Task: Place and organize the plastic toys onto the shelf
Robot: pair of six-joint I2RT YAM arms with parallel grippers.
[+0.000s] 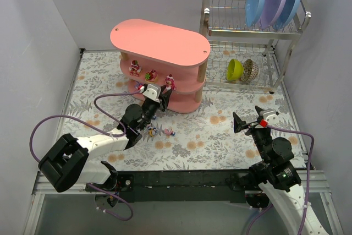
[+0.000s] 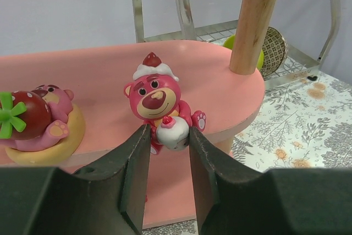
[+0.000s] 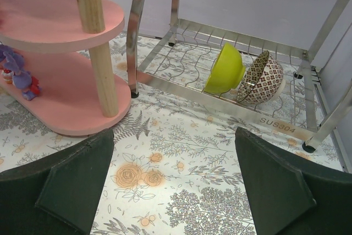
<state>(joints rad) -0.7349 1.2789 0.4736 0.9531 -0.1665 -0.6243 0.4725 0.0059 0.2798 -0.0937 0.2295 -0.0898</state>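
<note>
The left gripper pinches a pink bear toy by its base, at the front edge of the middle tier of the pink shelf; the right gripper hangs wide open over the table near the dish rack

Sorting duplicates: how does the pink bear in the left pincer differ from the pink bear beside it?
The cream-capped bear sits upright; the strawberry bear lies on its back on a yellow ring. The cream-capped bear holds a small cupcake; the strawberry bear hugs a big strawberry. The left pincer grips the cream-capped bear; the strawberry bear is free. Both are pink, on one shelf tier.
</note>
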